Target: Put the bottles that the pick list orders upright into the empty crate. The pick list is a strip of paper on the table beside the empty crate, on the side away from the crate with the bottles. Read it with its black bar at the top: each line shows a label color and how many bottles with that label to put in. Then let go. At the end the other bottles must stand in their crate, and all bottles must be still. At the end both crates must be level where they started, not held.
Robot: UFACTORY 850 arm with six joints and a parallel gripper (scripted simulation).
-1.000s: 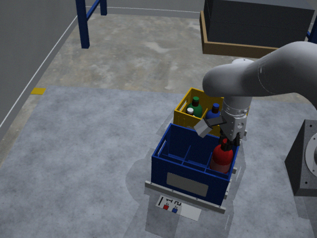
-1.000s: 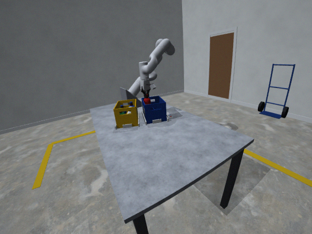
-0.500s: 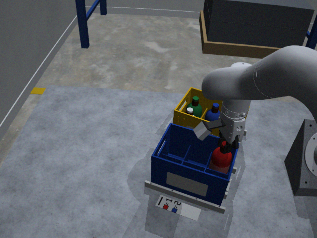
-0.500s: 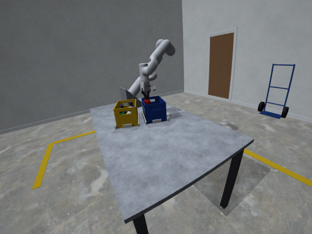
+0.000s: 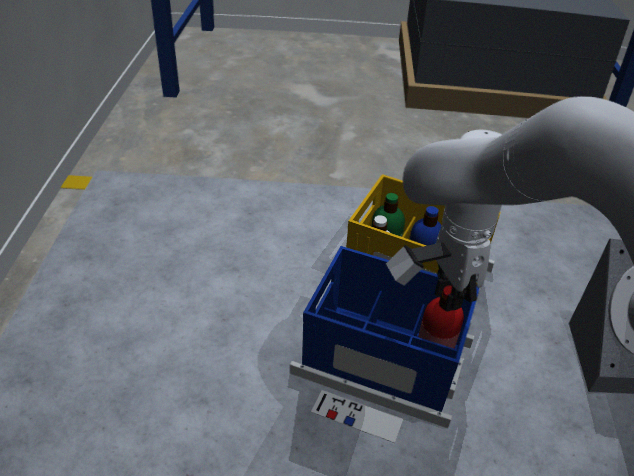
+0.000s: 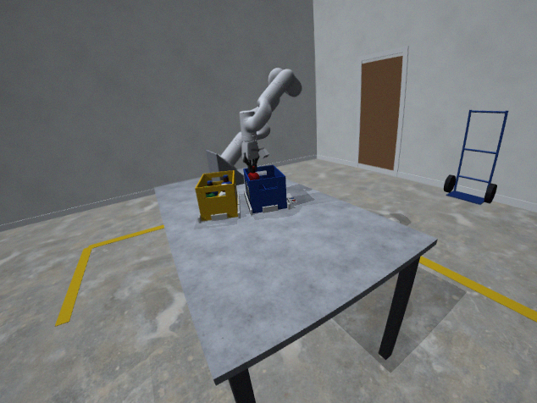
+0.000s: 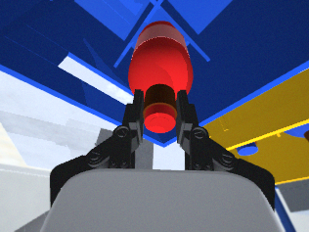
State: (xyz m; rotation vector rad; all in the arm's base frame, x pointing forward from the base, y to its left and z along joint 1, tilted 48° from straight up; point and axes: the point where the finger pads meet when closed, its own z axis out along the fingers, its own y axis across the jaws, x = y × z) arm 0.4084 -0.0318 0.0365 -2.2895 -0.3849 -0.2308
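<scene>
Gripper: the black fingers of the gripper (image 5: 452, 301) (image 6: 251, 166) (image 7: 160, 104) were closed around the neck of the red bottle, one on each side, below its cap.
Red bottle: the red bottle (image 5: 442, 318) (image 6: 253, 176) (image 7: 160, 68) was about upright inside the blue crate, in the corner at the arm's base end, toward the yellow crate. Whether its bottom touched the crate floor could not be told.
Arm: the pale arm (image 5: 563, 148) (image 6: 269, 93) reached over the crates, its last link pointing down.
Blue crate: the blue crate (image 5: 317, 340) (image 6: 274, 195) (image 7: 264, 63) looked level, with dividers inside and no second bottle in sight.
Rail: a pale rail (image 5: 368, 393) ran along its pick-list side.
Yellow crate: the yellow crate (image 5: 356, 238) (image 6: 217, 209) (image 7: 286, 99) was just beside the blue one. It held a green bottle (image 5: 390, 220), a blue bottle (image 5: 426, 233) and a white-capped bottle (image 5: 379, 222); a second blue cap (image 6: 209, 183) showed from outside. The arm hid part of it from above.
Pick list: the paper strip (image 5: 381, 425) (image 6: 291, 200) lay on the table (image 5: 153, 307) (image 6: 281, 260), near the rail, and read red 1, blue 2.

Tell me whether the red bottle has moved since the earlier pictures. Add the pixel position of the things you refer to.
Yes: the red bottle (image 5: 442, 317) (image 6: 253, 176) (image 7: 161, 68) has moved down, sitting lower against the rim of the blue crate (image 5: 322, 338) (image 6: 274, 200) (image 7: 274, 53).
</scene>
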